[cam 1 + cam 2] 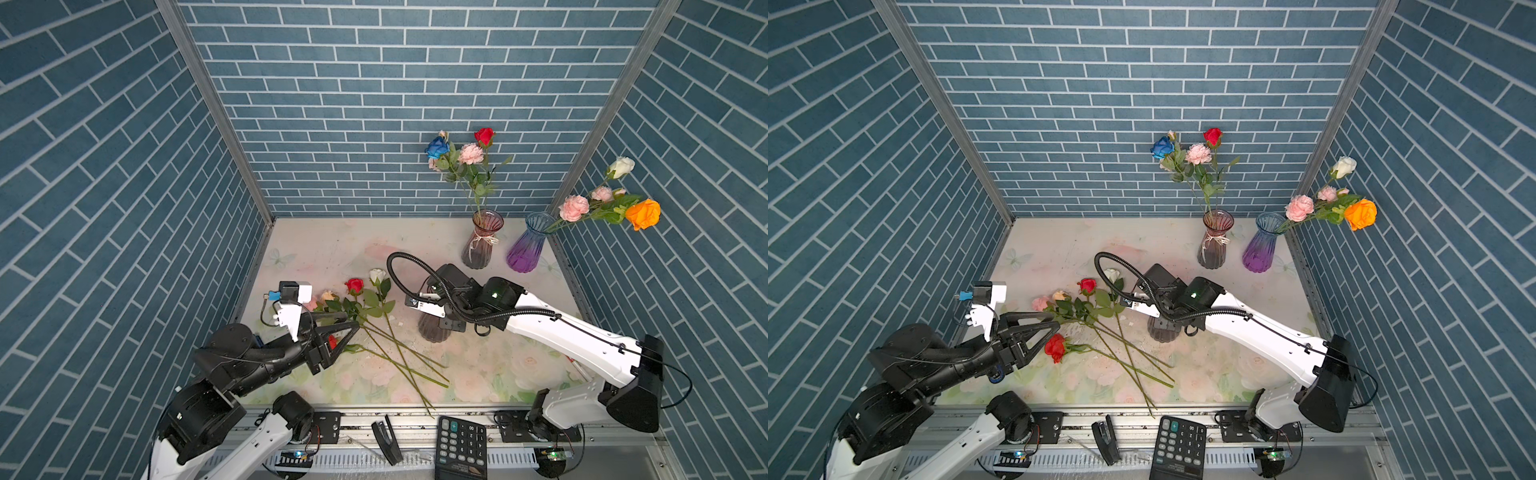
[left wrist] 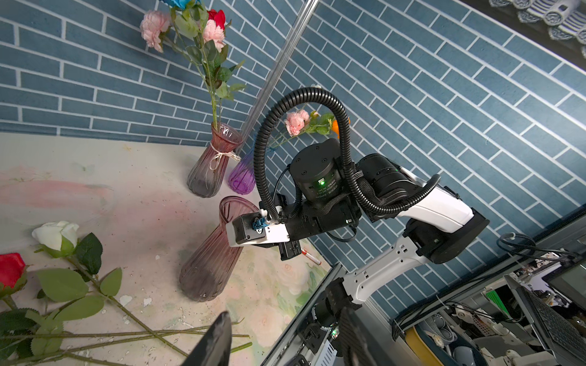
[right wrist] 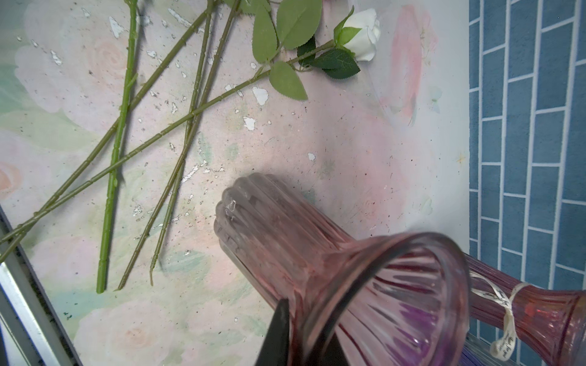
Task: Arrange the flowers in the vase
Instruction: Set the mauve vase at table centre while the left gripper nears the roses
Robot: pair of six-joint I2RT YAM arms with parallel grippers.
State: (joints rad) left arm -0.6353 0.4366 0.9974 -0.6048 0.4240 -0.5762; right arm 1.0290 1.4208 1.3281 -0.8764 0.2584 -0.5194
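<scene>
Both arms pair glossy white shell links with black cylindrical joint housings: the left arm (image 1: 249, 357) and the right arm (image 1: 582, 345). A black corrugated hose (image 2: 304, 94) arches over the right wrist motor, which shows a green light (image 2: 322, 183). The left wrist camera (image 1: 296, 291) is a white-and-black box with a blue plug (image 1: 273, 296). The left claw (image 1: 1055, 322) has black, triangular open-frame fingers.

Both top views: from high above the near edge, down over the whole tabletop (image 1: 324, 249) toward the back wall (image 1: 374, 104). Left wrist: high, facing the right arm (image 2: 440, 206). Right wrist: very near the pink vase (image 3: 301, 240) rim. Shared by all: loose stems (image 3: 115, 158).
</scene>
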